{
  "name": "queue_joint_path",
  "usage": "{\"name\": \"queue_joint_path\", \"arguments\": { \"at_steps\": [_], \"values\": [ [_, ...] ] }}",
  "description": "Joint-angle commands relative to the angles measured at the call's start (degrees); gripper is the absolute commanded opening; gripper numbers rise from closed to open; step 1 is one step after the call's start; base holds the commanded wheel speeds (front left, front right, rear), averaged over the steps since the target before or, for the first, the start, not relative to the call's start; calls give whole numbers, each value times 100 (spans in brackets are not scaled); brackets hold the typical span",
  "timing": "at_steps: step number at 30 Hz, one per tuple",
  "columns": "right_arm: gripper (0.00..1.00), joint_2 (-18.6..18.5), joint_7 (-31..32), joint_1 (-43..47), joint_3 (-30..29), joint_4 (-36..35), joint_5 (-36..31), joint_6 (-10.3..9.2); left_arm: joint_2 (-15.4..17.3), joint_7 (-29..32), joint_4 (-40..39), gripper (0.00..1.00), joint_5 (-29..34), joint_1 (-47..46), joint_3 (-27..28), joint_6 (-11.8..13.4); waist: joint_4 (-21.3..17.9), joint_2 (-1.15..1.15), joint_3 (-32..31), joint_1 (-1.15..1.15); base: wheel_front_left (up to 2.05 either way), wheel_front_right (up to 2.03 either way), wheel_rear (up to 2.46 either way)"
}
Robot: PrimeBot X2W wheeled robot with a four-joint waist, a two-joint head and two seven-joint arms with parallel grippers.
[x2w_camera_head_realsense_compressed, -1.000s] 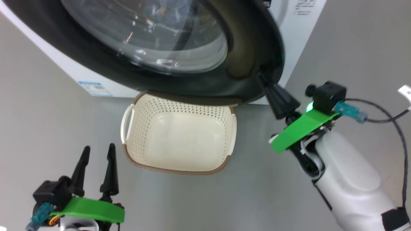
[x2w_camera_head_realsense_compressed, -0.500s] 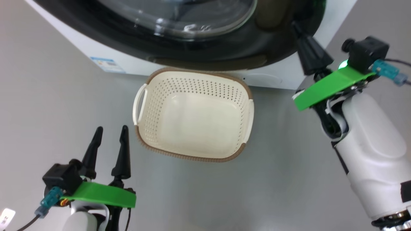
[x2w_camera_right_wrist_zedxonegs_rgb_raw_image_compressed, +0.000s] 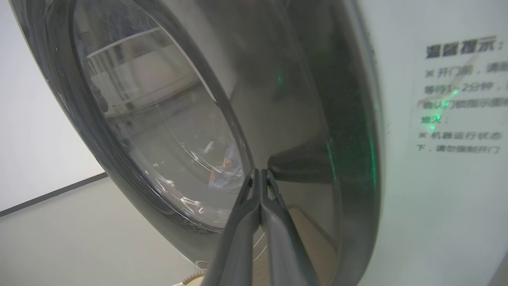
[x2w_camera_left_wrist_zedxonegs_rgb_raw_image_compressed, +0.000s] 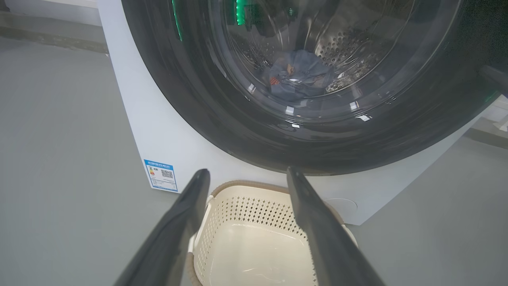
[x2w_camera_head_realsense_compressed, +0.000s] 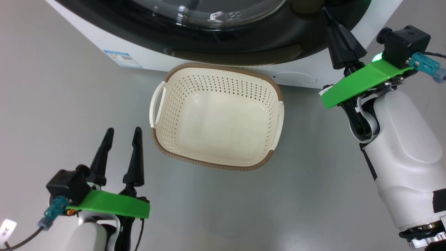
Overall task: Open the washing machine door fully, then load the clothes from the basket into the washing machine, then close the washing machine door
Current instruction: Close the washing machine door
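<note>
The washing machine door (x2w_camera_head_realsense_compressed: 244, 52) with its black rim and glass window lies against the white washing machine (x2w_camera_head_realsense_compressed: 306, 78); I cannot tell whether it is latched. My right gripper (x2w_camera_head_realsense_compressed: 325, 9) is shut, its joined tips touching the door's rim (x2w_camera_right_wrist_zedxonegs_rgb_raw_image_compressed: 309, 131) at the right side; in the right wrist view the gripper (x2w_camera_right_wrist_zedxonegs_rgb_raw_image_compressed: 260, 171) points at the dark handle recess. Through the glass, the clothes (x2w_camera_left_wrist_zedxonegs_rgb_raw_image_compressed: 297, 79) lie in the steel drum. The basket (x2w_camera_head_realsense_compressed: 209, 87) stands empty on the floor below the door. My left gripper (x2w_camera_head_realsense_compressed: 124, 130) hangs open, left of the basket and clear of it.
Grey floor surrounds the machine and basket. A small blue label (x2w_camera_head_realsense_compressed: 122, 58) sits low on the washer's front, left of the basket. Printed text (x2w_camera_right_wrist_zedxonegs_rgb_raw_image_compressed: 460, 91) marks the white panel right of the door.
The head camera has shifted. The door has swung from ajar to lying against the machine's front, with my shut right gripper following its rim. The left gripper stays open beside the basket.
</note>
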Motion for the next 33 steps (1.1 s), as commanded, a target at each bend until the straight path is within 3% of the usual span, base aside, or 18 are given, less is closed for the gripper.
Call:
{"name": "queue_joint_path", "arguments": {
  "at_steps": [1, 12, 13, 14, 15, 17, 33],
  "values": [
    [0, 83, -27, -96, 67, -135, -1, -26, 133, -36, -118, 100, -20, -69, 200, -9, -25, -1, -34, 0, 0, 0, 0],
    [0, 132, -27, 638, 430, -222, 129, -26, 288, -36, 48, 100, 23, 109, 360, -9, -261, -1, -487, 0, 0, 0, 0],
    [11, 139, -27, 702, 453, -219, 141, -26, 309, -36, 64, 100, 23, 131, 377, -9, -292, -1, -533, 0, 0, 0, 0],
    [29, 149, -27, 762, 474, -222, 152, -26, 330, -36, 79, 100, 25, 153, 398, -9, -325, -1, -576, 0, 0, 0, 0],
    [38, 158, -27, 823, 493, -227, 158, -26, 349, -36, 94, 100, 28, 175, 415, -9, -356, -1, -620, 0, 0, 0, 0],
    [100, 181, -27, 944, 516, -251, 163, -26, 394, -36, 124, 100, 44, 217, 433, -9, -419, -1, -708, 0, 0, 0, 0],
    [100, 283, -27, 1887, 414, -421, 185, -26, 697, -36, 281, 100, 87, 509, 661, -9, -986, -1, -1340, 0, 0, 0, 0]
  ]
}}
